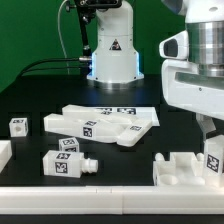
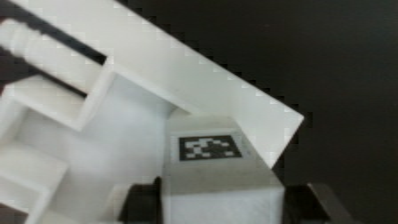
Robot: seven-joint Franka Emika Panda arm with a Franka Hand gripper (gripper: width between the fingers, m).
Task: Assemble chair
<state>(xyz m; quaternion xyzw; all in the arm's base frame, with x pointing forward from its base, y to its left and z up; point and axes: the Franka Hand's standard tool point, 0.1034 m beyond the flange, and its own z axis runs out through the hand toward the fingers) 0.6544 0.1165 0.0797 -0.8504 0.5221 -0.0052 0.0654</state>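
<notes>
Down at four o'clock in the exterior view, the gripper [image 1: 212, 148] is at the slotted chair piece [image 1: 180, 170], jaws pinching a separate tagged block [image 2: 214, 125] from both sides. Flat chair slabs [image 1: 100, 124] lie at centre, and a tagged block [image 1: 66, 162] lies at seven o'clock.

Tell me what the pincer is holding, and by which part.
The pincer grips a white chair piece across the narrow end bearing its tag.
</notes>
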